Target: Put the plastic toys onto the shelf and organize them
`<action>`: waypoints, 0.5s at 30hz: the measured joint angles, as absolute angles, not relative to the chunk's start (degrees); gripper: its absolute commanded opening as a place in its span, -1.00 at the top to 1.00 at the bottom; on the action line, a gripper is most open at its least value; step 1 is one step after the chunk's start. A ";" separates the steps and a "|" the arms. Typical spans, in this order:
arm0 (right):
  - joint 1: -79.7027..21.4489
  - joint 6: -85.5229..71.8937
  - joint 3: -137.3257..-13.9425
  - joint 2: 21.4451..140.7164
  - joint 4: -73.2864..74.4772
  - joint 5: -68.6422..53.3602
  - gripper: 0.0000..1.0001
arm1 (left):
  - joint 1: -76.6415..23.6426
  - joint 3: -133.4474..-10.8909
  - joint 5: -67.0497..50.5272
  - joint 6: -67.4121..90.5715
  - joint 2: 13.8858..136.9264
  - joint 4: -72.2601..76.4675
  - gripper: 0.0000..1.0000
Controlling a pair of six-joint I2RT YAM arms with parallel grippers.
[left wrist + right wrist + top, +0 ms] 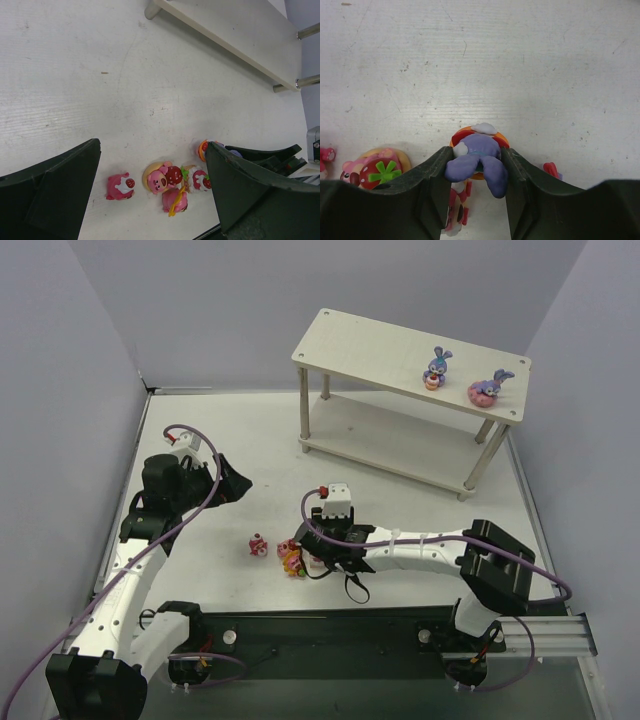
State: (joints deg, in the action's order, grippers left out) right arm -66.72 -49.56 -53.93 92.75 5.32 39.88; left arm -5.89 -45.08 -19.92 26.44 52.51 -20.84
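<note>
Right pincer [476, 151] clamps a purple long-eared plastic bunny on an orange base [480, 167] by the white worktop's [400, 500] near edge, with pink plastic toys [165, 182] just beside it. Left pincer [230, 483] gapes wide. Toward the far right corner, the pale wooden two-tier shelf [380, 350] carries two purple bunnies [437, 367] at its top board's right end.

Robot lab test cell. Evidence: my left arm [125, 570] and right arm [420, 550] are bolted to a black base plate [330, 635] with an aluminium rail [555, 635], both behind my right gripper [305, 558]. Exposed purple cables [213, 483] loop along the arms. The white table [230, 440] is boxed in by plain grey partition walls [220, 310] to the left, right and ahead. Props: a wooden shelf [380, 345] far ahead and small plastic toys [258, 544] just beside the gripper.
</note>
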 measured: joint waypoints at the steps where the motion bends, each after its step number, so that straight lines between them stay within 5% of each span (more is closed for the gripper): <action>1: -66.72 -49.52 -53.95 92.82 5.28 39.90 0.69 | -5.89 -45.08 -19.92 26.44 52.51 -20.84 -0.93; 4: -66.72 -49.45 -54.13 92.99 5.26 39.92 1.00 | -5.89 -45.08 -19.92 26.44 52.51 -20.84 -0.93; 15: -64.58 -44.18 -57.01 92.84 6.83 39.75 1.00 | -5.87 -45.08 -19.88 26.44 52.42 -20.84 -0.93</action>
State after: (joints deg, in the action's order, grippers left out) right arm -64.58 -44.18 -57.01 92.84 6.83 39.75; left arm -5.87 -45.08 -19.88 26.44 52.42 -20.84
